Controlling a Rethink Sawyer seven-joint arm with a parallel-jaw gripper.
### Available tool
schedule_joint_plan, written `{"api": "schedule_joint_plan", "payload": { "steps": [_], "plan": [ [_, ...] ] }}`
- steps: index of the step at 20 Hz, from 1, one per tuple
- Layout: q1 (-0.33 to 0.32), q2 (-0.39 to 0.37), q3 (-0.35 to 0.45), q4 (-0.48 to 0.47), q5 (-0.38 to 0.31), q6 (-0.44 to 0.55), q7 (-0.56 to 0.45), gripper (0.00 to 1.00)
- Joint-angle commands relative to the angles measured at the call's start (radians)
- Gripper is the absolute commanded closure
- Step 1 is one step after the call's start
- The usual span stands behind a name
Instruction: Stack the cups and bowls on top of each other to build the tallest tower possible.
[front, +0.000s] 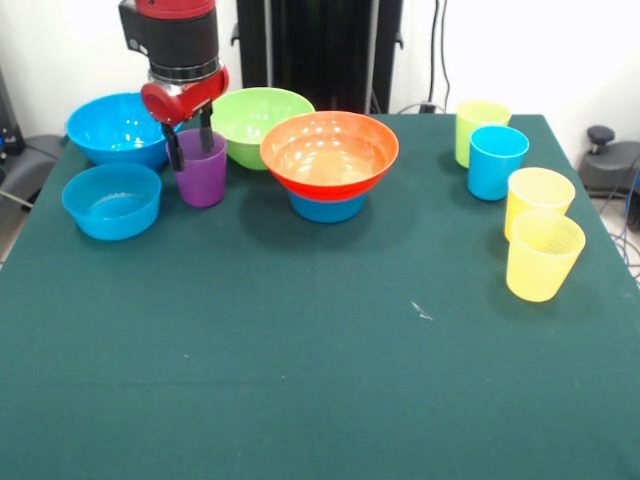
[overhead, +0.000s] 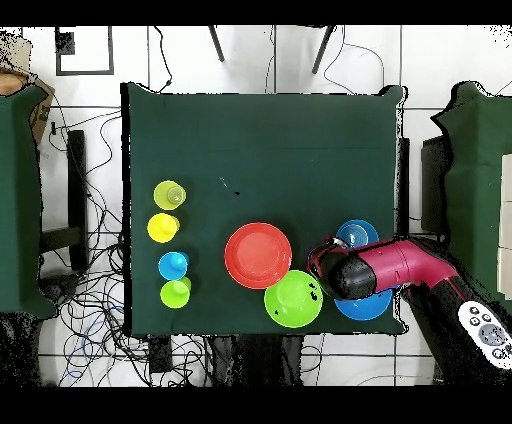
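My gripper (front: 189, 142) is lowered over the translucent purple cup (front: 203, 175), which stands upright on the table at the far left. One finger is outside the cup's left wall and the other is inside the cup, and they stand apart. The wide orange bowl (front: 330, 150) sits on a small blue bowl (front: 328, 208) at the middle back; it also shows in the overhead view (overhead: 258, 255). In the overhead view the arm (overhead: 380, 268) hides the purple cup.
A lime green bowl (front: 255, 120) and a large blue bowl (front: 115, 125) stand behind the purple cup, with a smaller blue bowl (front: 111, 200) to its left. On the right stand a lime green cup (front: 478, 125), a blue cup (front: 496, 162) and two yellow cups (front: 538, 200) (front: 544, 256).
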Motion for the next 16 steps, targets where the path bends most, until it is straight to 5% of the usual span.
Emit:
{"api": "schedule_joint_plan", "payload": {
  "steps": [1, 16],
  "plan": [
    [0.041, 0.057, -0.006, -0.089, -0.085, 0.135, -0.323, 0.00],
    [0.039, 0.188, 0.007, -0.306, -0.073, 0.239, -0.455, 0.00]
  ]
}}
